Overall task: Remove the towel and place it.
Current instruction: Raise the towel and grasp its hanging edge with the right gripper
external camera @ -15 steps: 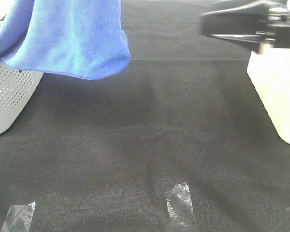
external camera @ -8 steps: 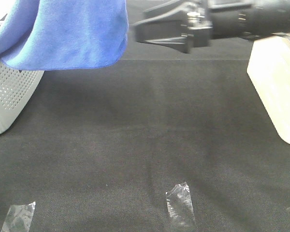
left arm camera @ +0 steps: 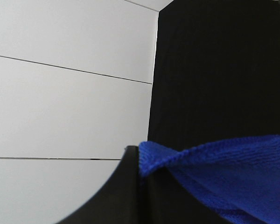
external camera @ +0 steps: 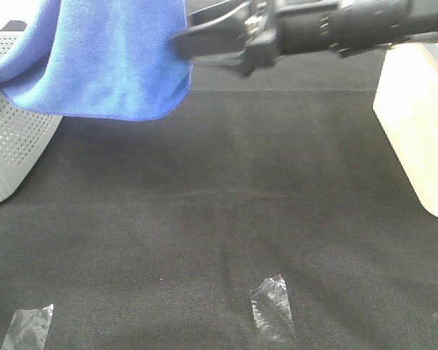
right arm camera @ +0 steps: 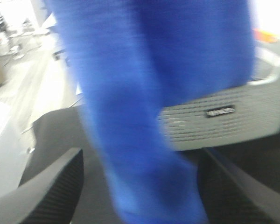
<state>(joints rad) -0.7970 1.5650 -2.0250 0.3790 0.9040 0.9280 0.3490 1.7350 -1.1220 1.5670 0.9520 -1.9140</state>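
While left claw (left arm camera: 139,156) pinches the towel (external camera: 109,58), right claw (right arm camera: 142,158) gapes around its hanging edge

Basket label (right arm camera: 220,112) blurred, unreadable

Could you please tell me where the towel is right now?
In the exterior high view the towel hangs at upper left, by the white basket, with the right hand at its right edge.

Mid table (external camera: 226,219) lies open; towel (external camera: 109,65) and basket (external camera: 11,153) crowd the left, a perhaps wooden block (external camera: 420,124) the right.
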